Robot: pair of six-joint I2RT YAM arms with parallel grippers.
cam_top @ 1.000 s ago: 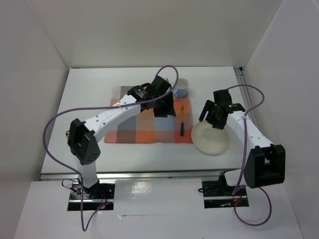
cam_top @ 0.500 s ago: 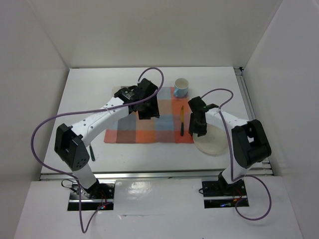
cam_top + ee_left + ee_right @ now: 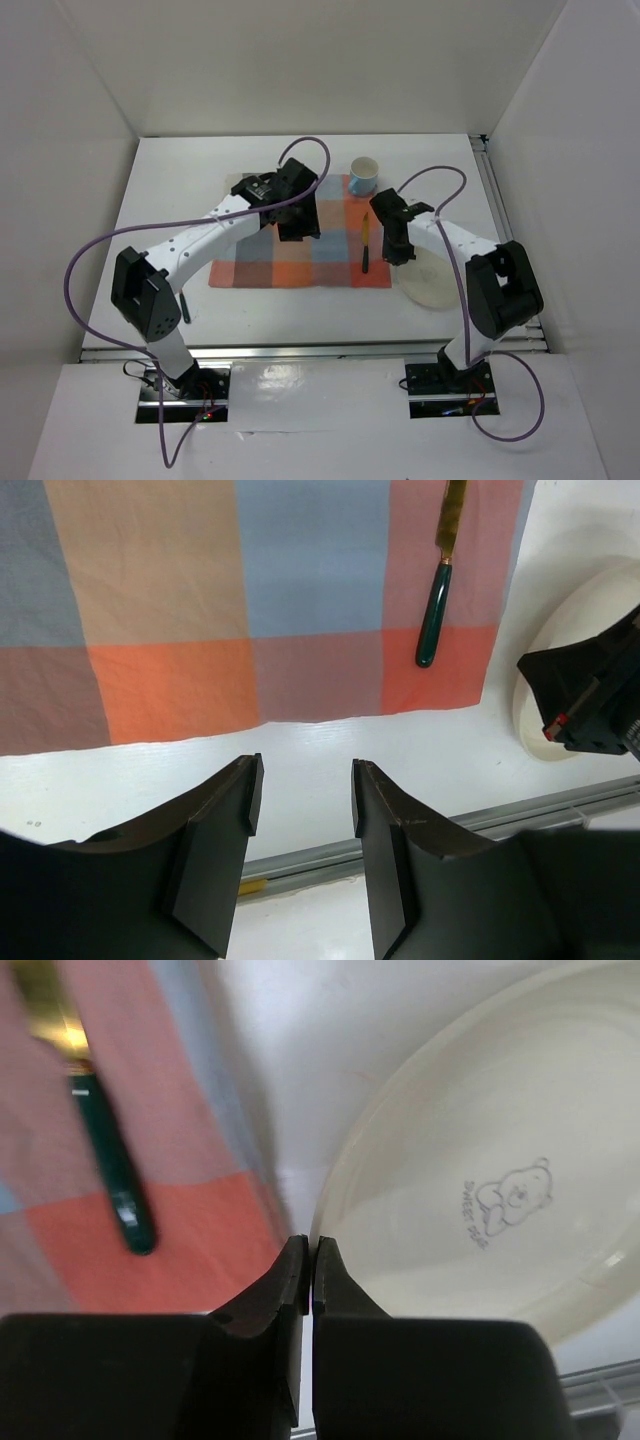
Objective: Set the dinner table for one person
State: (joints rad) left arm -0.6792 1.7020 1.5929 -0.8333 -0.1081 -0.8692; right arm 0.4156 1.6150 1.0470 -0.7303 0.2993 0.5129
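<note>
A cream plate [image 3: 432, 282] [image 3: 480, 1160] with a bear print lies on the white dinner table [image 3: 180, 190], right of the checked mat [image 3: 290, 250] [image 3: 200, 600]. My right gripper [image 3: 398, 256] [image 3: 310, 1255] is shut on the plate's left rim, beside the mat's edge. A green-handled knife [image 3: 366, 245] [image 3: 436, 610] [image 3: 112, 1185] with a gold blade lies on the mat's right side. A blue-and-white cup [image 3: 363, 176] stands at the mat's far right corner. My left gripper [image 3: 296, 222] [image 3: 303, 780] hangs open above the mat, with nothing between its fingers.
A dark slim utensil [image 3: 184, 308] lies on the table near the left arm's base. A metal rail [image 3: 480, 825] runs along the table's near edge, and another [image 3: 487, 190] along the right side. White walls close in the left, back and right.
My right gripper has swung left to the plate's left rim and shut on it. The left arm drew back leftward over the mat.
</note>
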